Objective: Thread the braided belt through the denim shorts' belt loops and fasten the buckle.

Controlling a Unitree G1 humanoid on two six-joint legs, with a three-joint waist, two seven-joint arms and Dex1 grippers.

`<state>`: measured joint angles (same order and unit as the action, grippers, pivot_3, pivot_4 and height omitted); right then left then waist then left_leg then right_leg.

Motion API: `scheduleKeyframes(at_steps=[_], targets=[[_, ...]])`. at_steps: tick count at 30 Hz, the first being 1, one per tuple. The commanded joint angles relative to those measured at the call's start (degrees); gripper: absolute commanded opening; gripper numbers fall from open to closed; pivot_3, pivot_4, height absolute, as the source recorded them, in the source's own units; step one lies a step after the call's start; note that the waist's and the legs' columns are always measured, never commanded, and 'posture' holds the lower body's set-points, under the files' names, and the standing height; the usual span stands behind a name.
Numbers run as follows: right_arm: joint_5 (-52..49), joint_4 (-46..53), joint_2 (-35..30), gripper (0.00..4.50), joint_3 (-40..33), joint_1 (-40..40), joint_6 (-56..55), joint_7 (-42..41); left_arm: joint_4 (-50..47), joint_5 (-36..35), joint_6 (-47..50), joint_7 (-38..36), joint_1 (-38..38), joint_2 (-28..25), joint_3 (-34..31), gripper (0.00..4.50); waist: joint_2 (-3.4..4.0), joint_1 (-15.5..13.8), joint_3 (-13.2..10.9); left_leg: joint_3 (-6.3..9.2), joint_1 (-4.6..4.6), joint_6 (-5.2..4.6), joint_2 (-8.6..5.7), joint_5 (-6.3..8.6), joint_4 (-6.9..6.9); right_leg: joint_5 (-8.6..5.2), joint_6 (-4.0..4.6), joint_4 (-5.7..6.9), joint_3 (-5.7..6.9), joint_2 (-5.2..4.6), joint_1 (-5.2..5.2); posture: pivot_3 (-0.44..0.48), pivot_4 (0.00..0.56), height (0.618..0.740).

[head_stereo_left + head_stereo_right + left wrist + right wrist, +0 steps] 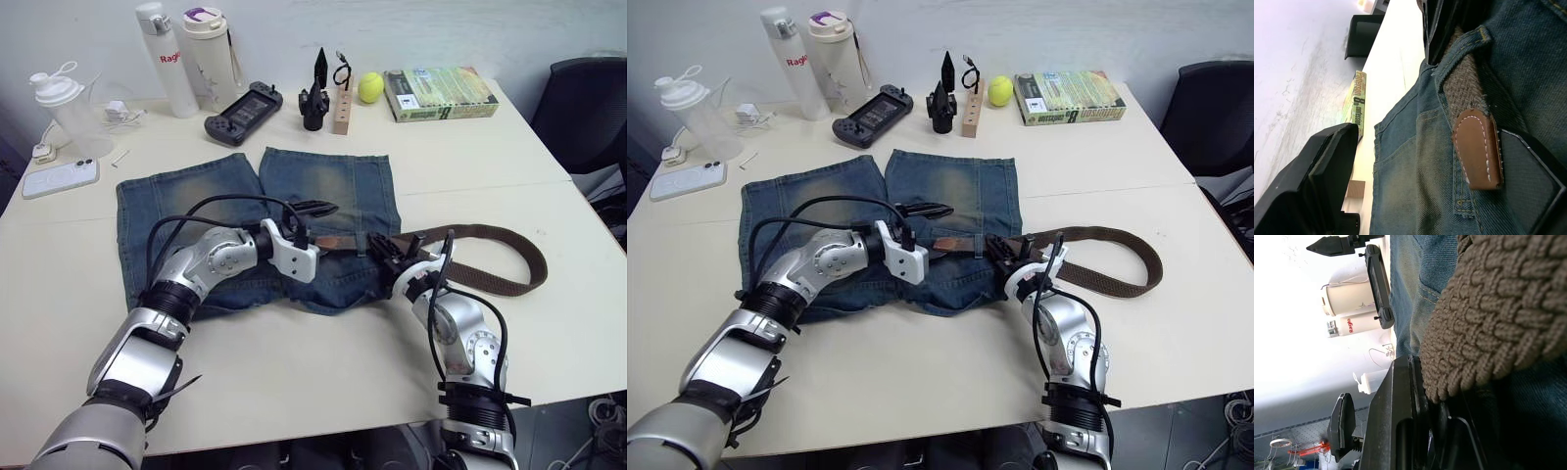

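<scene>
Two pincers on denim shorts (333, 196), left pincer (318, 227) spread beside braided belt (490, 235) tip, right pincer (384, 251) clenching belt

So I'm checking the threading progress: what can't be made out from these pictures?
- The buckle: not made out along the braided belt in the eye views.
- Belt loops further on: covered by the left hand.

Coarse woven braided belt (1465, 88) with a smooth stitched leather tip lies on faded, twilled denim shorts (1415, 186)
</scene>
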<state>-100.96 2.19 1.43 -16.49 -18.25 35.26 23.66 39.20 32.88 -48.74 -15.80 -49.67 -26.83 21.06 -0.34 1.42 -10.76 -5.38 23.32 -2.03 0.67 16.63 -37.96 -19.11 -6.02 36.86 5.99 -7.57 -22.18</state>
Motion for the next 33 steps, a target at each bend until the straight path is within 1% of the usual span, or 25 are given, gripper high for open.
scheduleKeyframes(at_steps=[1, 2, 4, 6, 7, 8, 17, 19, 20, 22, 24, 25, 29, 33], targets=[[-0.75, 2.68, 0.23, 0.0, 0.1, 0.13, 0.32, -0.67, -0.7, -0.5, -0.92, 0.31, -0.78, -0.36, 0.11, 3.95, 0.0, 0.0, 0.0, 0.0, 0.0, 0.0, 0.0, 0.0, 0.0, 0.0, 0.0, 0.0, 0.0, 0.0, 0.0, 0.0, 0.15, 0.724], [-0.78, 2.73, 0.15, 0.0, 0.09, 0.16, 0.36, -0.63, -0.8, -0.28, -0.92, 0.32, -0.74, -0.43, 0.24, 3.64, 0.0, 0.0, 0.0, -0.01, 0.0, 0.0, 0.0, 0.0, 0.0, 0.0, 0.0, 0.0, 0.0, 0.0, 0.0, 0.0, 0.15, 0.724], [-0.82, 2.75, 0.06, 0.0, 0.08, 0.17, 0.37, -0.58, -0.85, -0.02, -0.86, 0.46, -0.76, -0.47, 0.41, 2.75, 0.0, 0.0, 0.0, -0.01, 0.0, 0.0, 0.0, 0.0, 0.0, 0.0, 0.0, 0.0, 0.0, 0.0, 0.0, 0.0, 0.15, 0.724], [-0.84, 2.72, 0.03, 0.0, 0.09, 0.15, 0.38, -0.54, -0.92, 0.21, -0.78, 0.57, -0.8, -0.43, 0.6, 1.78, 0.0, 0.0, 0.0, -0.01, 0.0, 0.0, 0.0, 0.0, 0.0, 0.0, 0.0, 0.0, 0.0, 0.0, 0.0, 0.0, 0.15, 0.724], [-0.84, 2.71, 0.0, 0.0, 0.1, 0.15, 0.4, -0.52, -1.01, 0.33, -0.72, 0.58, -0.78, -0.37, 0.69, 1.21, 0.0, 0.0, 0.0, -0.01, 0.0, 0.0, 0.0, 0.0, 0.0, 0.0, 0.0, 0.0, 0.0, 0.0, 0.0, 0.0, 0.15, 0.724], [-0.85, 2.69, -0.02, 0.0, 0.11, 0.15, 0.42, -0.48, -1.11, 0.41, -0.73, 0.62, -0.76, -0.33, 0.74, 0.8, 0.0, 0.0, 0.0, -0.01, 0.0, 0.0, 0.0, 0.0, 0.0, 0.0, 0.0, 0.0, 0.0, 0.0, 0.0, 0.0, 0.15, 0.724], [-0.58, 3.0, -0.26, 0.0, 0.51, 0.23, 0.76, -0.01, -1.85, 1.44, -0.76, 1.06, -0.64, -0.67, 0.79, 0.8, 0.0, 0.0, 0.0, -0.01, 0.0, 0.0, 0.0, 0.0, 0.0, 0.0, 0.0, 0.0, 0.0, 0.0, 0.0, 0.0, 0.15, 0.724], [-0.17, 4.05, -0.42, 0.85, 0.7, 0.3, 0.7, -0.07, -2.13, 1.45, -0.86, 0.91, -0.47, -0.69, 0.84, 0.77, 0.0, 0.0, 0.0, -0.01, 0.0, 0.0, 0.0, 0.0, 0.0, 0.0, 0.0, 0.01, 0.0, 0.01, 0.0, 0.0, 0.15, 0.724], [-0.47, 5.03, -0.45, 1.09, 0.6, 0.18, 0.45, 0.15, -2.29, 1.44, -0.87, 0.85, -0.39, -0.69, 0.86, 0.77, 0.0, 0.0, 0.0, -0.01, 0.0, 0.0, 0.0, 0.0, 0.0, 0.0, 0.0, 0.01, 0.0, 0.0, -0.02, 0.0, 0.15, 0.724], [-1.02, 6.98, -0.67, 1.96, 0.07, -0.04, -0.43, 0.99, -2.57, 1.64, -0.81, 0.88, -0.24, -0.9, 0.88, 0.77, 0.0, 0.0, 0.0, -0.02, 0.02, 0.0, 0.0, 0.0, 0.0, 0.0, 0.0, 0.01, -0.01, 0.0, -0.04, 0.0, 0.15, 0.724], [-2.14, 9.24, -1.44, 3.03, -0.65, 0.16, -1.03, 2.03, -2.69, 1.48, -0.67, 0.93, -0.05, -1.06, 0.73, 0.77, 0.0, -0.01, 0.0, -0.03, 0.02, 0.0, 0.0, 0.0, 0.0, 0.0, 0.0, 0.02, -0.01, 0.0, -0.05, 0.0, 0.15, 0.724], [-2.41, 10.17, -1.97, 3.49, -0.77, 0.34, -1.07, 2.62, -2.77, 1.38, -0.66, 0.96, 0.01, -1.14, 0.68, 0.77, 0.0, -0.01, 0.0, -0.03, 0.02, 0.0, 0.0, 0.0, 0.0, 0.0, 0.0, 0.02, -0.01, -0.01, -0.05, 0.0, 0.15, 0.724], [-3.53, 12.52, -3.66, 3.49, -0.64, 1.08, -1.29, 4.43, -3.63, 1.09, -0.85, 0.95, 0.52, -1.27, 0.64, 0.77, 0.0, -0.02, 0.0, -0.03, 0.03, 0.0, 0.0, 0.0, 0.0, 0.0, 0.0, 0.02, -0.01, -0.02, -0.05, 0.0, 0.15, 0.724], [-3.98, 15.66, -6.94, 3.49, 0.13, 3.64, -0.36, 6.29, -4.85, -0.57, 0.56, 0.4, 2.05, -1.41, -0.31, 0.77, 0.0, -0.08, 0.0, -0.03, 0.04, 0.0, 0.0, 0.0, 0.0, 0.0, 0.0, 0.02, -0.01, -0.02, -0.06, 0.0, 0.15, 0.724]])
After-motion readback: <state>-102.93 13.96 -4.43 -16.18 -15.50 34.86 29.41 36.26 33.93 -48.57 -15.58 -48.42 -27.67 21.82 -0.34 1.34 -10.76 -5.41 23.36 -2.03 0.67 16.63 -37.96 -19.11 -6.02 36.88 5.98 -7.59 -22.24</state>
